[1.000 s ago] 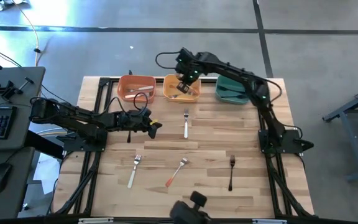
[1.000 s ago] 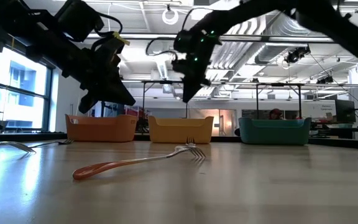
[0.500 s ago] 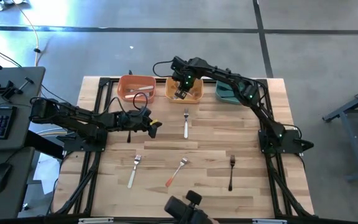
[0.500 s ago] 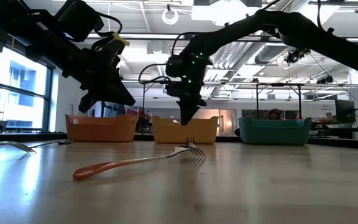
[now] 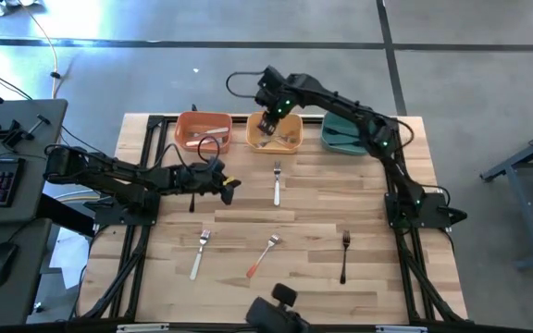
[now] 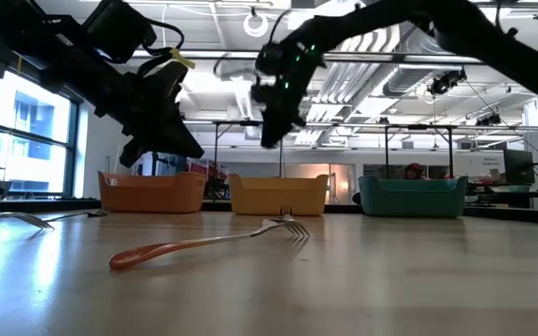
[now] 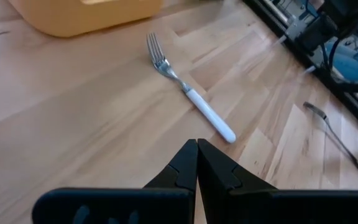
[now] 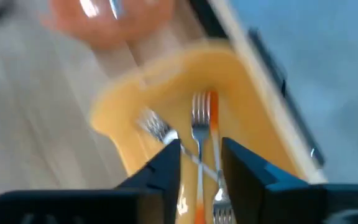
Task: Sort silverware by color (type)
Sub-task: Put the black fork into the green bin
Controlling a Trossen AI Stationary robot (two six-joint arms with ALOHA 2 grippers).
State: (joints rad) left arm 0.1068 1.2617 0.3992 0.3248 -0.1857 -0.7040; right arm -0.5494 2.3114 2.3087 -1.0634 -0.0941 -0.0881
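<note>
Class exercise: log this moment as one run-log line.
right gripper: open above yellow bin | left gripper: shut, waiting near white fork | table: five forks unsorted

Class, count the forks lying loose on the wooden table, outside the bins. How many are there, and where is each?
5. White-handled fork below the yellow bin; another white-handled fork front left; orange-handled fork front middle; black-handled fork front right; another black-handled fork partly under the left arm. Arms may hide more.

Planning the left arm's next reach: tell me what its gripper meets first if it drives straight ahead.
Probably the white-handled fork: it lies on the table just ahead of the left gripper, whose jaws are shut. Depth is unclear, so it might pass above.
</note>
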